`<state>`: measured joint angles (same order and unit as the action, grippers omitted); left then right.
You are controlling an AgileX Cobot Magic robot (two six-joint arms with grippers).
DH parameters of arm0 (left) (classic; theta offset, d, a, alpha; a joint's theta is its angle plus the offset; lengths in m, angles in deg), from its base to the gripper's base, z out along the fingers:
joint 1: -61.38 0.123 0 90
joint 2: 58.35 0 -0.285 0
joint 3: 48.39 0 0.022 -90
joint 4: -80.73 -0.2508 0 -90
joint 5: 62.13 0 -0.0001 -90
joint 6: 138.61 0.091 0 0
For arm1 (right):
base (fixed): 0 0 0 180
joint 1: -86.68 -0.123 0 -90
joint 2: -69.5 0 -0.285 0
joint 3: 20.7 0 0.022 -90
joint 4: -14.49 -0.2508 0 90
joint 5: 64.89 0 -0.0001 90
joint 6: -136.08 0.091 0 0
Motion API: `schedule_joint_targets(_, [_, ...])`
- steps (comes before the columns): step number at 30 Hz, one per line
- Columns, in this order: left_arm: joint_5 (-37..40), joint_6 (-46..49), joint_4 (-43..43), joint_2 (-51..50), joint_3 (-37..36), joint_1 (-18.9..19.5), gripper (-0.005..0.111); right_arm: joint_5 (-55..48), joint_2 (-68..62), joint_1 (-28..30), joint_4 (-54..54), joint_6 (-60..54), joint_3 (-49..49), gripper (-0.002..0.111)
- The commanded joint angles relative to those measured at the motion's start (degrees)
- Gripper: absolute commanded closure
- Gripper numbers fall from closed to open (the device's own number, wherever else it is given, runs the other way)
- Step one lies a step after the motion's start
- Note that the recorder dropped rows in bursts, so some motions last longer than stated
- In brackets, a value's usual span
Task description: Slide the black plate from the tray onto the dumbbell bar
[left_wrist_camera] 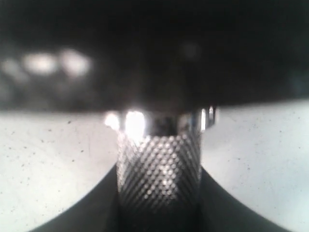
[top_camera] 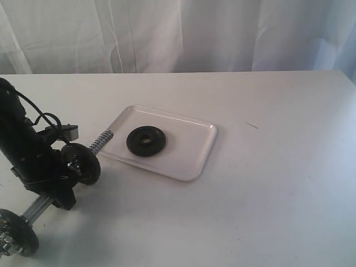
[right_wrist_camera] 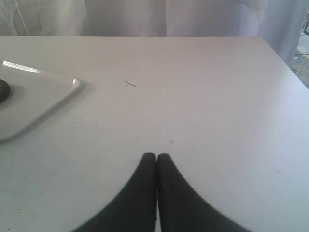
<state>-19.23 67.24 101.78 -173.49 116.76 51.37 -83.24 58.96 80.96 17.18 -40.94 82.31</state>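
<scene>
Left wrist view — the dumbbell bar runs into dark blur

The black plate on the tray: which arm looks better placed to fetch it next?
Probably the right. The right pincer is shut and empty, with the tray in its view; the left pincer is clamped on the dumbbell bar, so it cannot fetch the black plate.

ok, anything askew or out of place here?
Nothing stands out. The matte-black round weight disc lies flat in the glossy white rectangular tray; the left gripper grips the silver chrome threaded bar, its end pointing at the tray. Right gripper shut, empty.
</scene>
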Motion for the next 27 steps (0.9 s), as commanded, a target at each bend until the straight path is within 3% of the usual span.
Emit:
schedule_joint_targets(1, [1.3, 3.9, 2.9, -0.6, -0.6, -0.4, 0.107, 0.5, 0.3, 0.3, 0.3, -0.6, -0.2, 0.108])
schedule_joint_targets(14, [1.6, 16.5, 15.9, -0.4, -0.6, -0.4, 0.107, 0.5, 0.3, 0.3, 0.3, -0.6, -0.2, 0.108])
schedule_joint_targets(27, [1.9, 17.4, 16.1, 8.2, -0.7, -0.4, 0.107, 0.5, 0.3, 0.3, 0.3, -0.6, -0.2, 0.108])
